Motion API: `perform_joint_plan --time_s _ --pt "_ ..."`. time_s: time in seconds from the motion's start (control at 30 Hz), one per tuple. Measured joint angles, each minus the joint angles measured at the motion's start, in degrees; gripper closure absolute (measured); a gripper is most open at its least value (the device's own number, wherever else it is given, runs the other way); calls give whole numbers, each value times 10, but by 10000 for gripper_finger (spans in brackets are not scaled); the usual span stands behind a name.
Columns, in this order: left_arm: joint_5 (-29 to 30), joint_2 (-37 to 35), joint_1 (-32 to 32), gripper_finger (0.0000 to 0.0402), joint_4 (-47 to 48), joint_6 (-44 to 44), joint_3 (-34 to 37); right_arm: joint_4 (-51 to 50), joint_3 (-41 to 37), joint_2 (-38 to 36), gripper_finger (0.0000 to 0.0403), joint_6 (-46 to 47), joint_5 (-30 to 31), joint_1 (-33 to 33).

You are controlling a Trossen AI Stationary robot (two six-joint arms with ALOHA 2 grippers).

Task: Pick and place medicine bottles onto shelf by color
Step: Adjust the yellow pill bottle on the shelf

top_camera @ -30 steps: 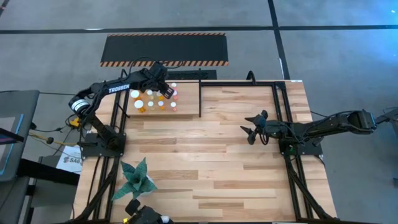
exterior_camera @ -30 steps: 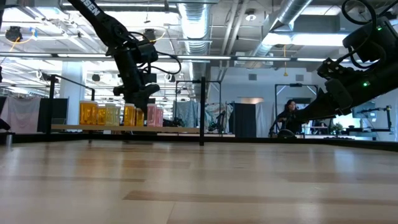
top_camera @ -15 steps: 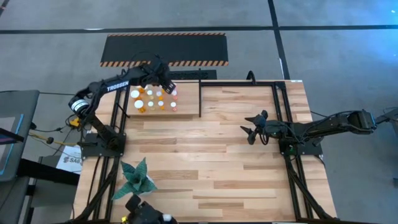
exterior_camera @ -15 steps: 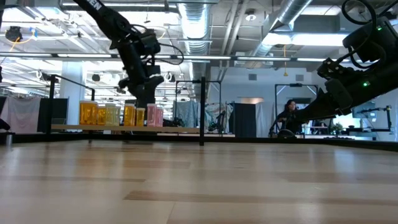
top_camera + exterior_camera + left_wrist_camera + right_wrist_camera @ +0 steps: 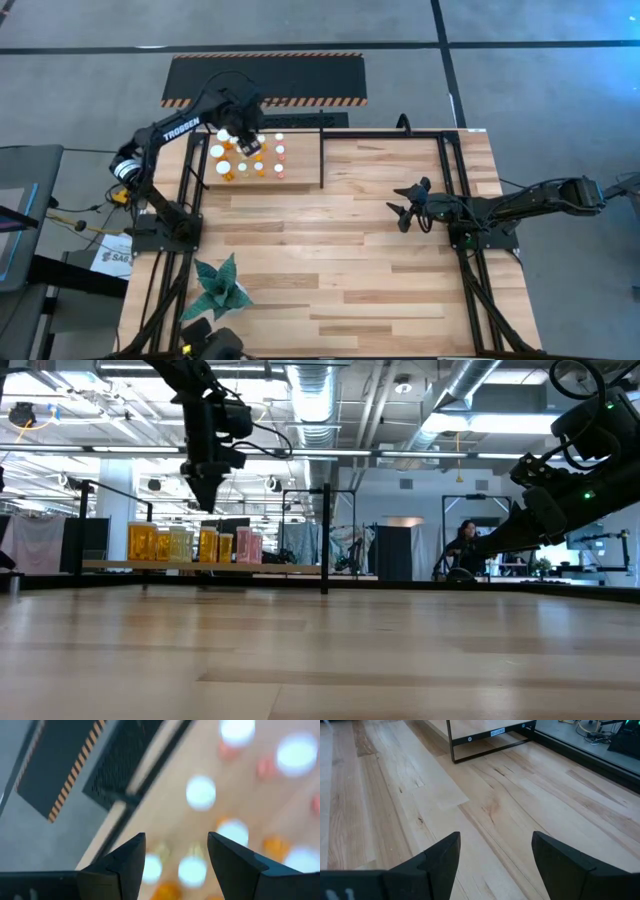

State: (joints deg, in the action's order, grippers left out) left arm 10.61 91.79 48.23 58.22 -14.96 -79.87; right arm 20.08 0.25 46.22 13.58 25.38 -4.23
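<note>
Several medicine bottles with white caps and orange, amber or pinkish bodies stand upright in rows on the shelf, a light board in a black frame at the table's far left. In the low view the bottles line up on the shelf. My left gripper hangs open above their far-left part, pointing down, well clear of the caps; nothing is between its fingers. My right gripper waits open over bare wood at the table's right, also empty.
A black post rises at the shelf's right end. A hazard-striped black panel lies beyond the table's far edge. A green folded-paper plant sits near the left front. A person shows far off in the room.
My left gripper has risen from among the bottles to well above their caps, drifted toward the table's far-left corner, and turned about its own axis. The bottles stand where they stood. The right arm has kept still.
</note>
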Motion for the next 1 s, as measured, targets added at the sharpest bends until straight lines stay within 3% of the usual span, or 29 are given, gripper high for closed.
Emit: perform_joint_plan --time_s 0.23,0.6,1.0 --pt "7 0 27 200 87 -89 -7 0 0 0 132 0 0 0" --pt "-14 0 68 200 92 -290 -7 0 0 0 132 0 0 0" --pt "-32 0 74 200 67 -285 35 0 0 0 132 0 0 0"
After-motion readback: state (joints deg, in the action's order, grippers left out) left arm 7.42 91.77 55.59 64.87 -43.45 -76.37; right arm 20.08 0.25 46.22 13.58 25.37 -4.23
